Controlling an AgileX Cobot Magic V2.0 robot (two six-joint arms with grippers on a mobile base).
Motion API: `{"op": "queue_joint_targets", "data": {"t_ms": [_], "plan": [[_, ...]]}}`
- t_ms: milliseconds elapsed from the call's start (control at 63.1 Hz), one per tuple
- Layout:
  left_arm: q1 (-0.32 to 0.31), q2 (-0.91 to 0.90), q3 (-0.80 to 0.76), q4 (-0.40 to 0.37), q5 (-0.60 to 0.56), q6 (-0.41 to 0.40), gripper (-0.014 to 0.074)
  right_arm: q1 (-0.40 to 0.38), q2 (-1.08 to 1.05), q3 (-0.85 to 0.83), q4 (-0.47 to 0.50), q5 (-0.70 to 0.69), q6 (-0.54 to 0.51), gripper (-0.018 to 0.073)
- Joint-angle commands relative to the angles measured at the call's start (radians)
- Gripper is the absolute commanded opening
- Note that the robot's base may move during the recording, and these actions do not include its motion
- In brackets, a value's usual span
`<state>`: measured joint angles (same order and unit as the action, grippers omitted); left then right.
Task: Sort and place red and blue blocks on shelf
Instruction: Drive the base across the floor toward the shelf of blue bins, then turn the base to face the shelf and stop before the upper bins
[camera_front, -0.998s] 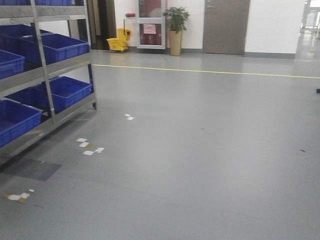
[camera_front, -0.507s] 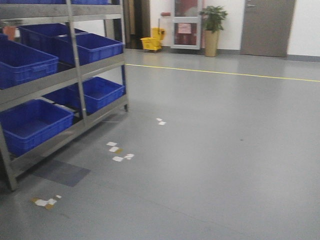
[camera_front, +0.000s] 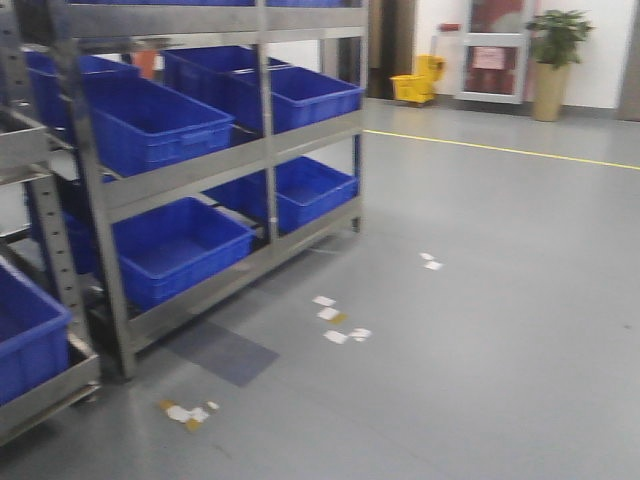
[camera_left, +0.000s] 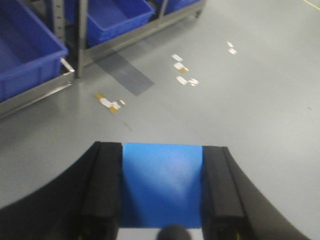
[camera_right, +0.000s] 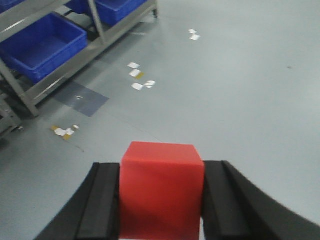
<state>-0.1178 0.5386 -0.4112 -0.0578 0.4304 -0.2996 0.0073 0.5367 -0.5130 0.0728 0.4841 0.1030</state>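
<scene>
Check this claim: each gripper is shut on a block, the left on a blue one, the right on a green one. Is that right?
No: the right gripper holds a red block, not green, as the right wrist view shows. The left gripper is shut on the blue block.

Flat, fairly bright indoor light. The front view is smeared throughout, bins (camera_front: 160, 125) and rack (camera_front: 265, 150) soft-edged, with dim shadow beneath at 8 o'clock. The floor (camera_front: 500, 300) has a soft sheen toward 1 o'clock. At 6 o'clock in the wrist views, the blue block (camera_left: 162, 185) and red block (camera_right: 161, 195) are blurred.
</scene>
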Motion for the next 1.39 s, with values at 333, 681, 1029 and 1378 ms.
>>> {"op": "queue_joint_targets", "data": {"t_ms": [333,681,1029,1378], "plan": [[0.002,-0.001,-0.028,-0.002,-0.085,-0.007,0.0125,-0.002,0.000,-0.024,-0.007,-0.077,-0.002,0.0049],[0.002,-0.001,-0.028,-0.002,-0.085,-0.007,0.0125,-0.002,0.000,-0.024,-0.007,-0.077,-0.002,0.0049],[0.002,-0.001,-0.028,-0.002,-0.085,-0.007,0.0125,-0.002,0.000,-0.024,-0.007,-0.077,-0.002,0.0049],[0.002,-0.001,-0.028,-0.002,-0.085,-0.007,0.0125,-0.002,0.000,-0.024,-0.007,-0.077,-0.002,0.0049]]}}
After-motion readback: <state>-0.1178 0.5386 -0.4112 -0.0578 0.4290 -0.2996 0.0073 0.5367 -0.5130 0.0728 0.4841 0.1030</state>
